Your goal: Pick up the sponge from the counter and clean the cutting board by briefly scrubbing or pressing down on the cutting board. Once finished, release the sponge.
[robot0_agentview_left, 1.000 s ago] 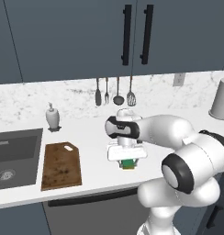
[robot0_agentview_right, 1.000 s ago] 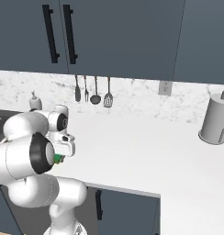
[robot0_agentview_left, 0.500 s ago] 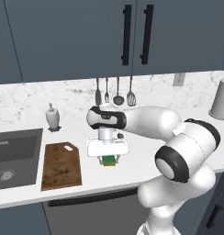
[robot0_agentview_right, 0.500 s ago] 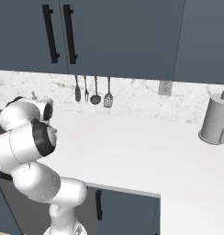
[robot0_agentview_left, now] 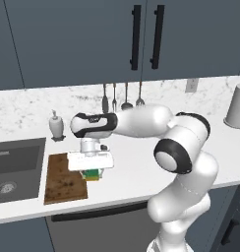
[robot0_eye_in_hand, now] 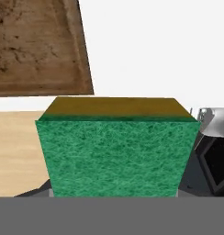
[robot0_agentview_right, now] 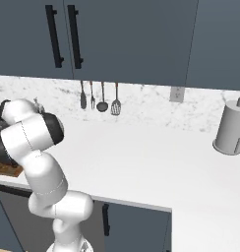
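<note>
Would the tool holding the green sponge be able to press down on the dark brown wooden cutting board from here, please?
Probably yes: the tool carries the green sponge just at the dark brown wooden cutting board's right edge, with nothing between them.

From behind the arm's left side we look forward and down at the counter (robot0_agentview_left: 141, 162): sink basin (robot0_agentview_left: 16, 167) at nine o'clock, cutting board (robot0_agentview_left: 63, 182) at seven, backsplash and hanging utensils (robot0_agentview_left: 124, 98) toward twelve. From behind its right side we face the same counter (robot0_agentview_right: 156, 162) more obliquely, with the utensils (robot0_agentview_right: 100, 98) at eleven, a paper towel holder (robot0_agentview_right: 231, 129) at three, and a sliver of the board (robot0_agentview_right: 6, 170) at nine behind the arm. Both base views share the worktop, backsplash, utensils and dark cabinets (robot0_agentview_left: 92, 39). Our hand view sits very close, looking down past the sponge (robot0_eye_in_hand: 116, 149) at the board's corner (robot0_eye_in_hand: 40, 46) toward eleven and bare counter (robot0_eye_in_hand: 159, 46) toward one.
</note>
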Robot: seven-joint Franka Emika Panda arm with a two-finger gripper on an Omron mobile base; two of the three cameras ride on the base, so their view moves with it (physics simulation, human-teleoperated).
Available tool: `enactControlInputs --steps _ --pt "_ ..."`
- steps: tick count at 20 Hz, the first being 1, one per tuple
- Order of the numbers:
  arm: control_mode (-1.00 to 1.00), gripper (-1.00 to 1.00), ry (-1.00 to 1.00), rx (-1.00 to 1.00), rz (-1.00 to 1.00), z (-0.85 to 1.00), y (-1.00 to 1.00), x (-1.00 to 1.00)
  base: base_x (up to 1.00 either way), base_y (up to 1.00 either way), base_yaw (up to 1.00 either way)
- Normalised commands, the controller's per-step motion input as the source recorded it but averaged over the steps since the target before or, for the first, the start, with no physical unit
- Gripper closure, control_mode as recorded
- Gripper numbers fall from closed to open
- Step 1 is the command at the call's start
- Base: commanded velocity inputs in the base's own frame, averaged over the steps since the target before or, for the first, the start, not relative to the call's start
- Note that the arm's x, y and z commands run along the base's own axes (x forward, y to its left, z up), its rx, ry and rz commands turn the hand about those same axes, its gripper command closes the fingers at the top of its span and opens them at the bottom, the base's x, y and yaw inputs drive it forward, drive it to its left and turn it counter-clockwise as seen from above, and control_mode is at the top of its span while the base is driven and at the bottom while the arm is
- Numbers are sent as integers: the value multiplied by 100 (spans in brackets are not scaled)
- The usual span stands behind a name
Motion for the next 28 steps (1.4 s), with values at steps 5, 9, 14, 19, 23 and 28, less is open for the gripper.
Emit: enactControlInputs --steps 5,9,14,19,23,28 --pt "-100 100 0 -1 0 0 62 -4 0 0 0" --pt "-100 100 0 -1 -1 0 62 -2 0 0 0" --pt "-100 100 0 0 -2 -6 49 -2 0 0 0" --pt "-100 100 0 0 0 -13 14 -16 0 0 0" --pt "-100 100 0 0 0 -26 19 -8 0 0 0" --pt "-100 100 0 0 0 -21 27 -8 0 0 0"
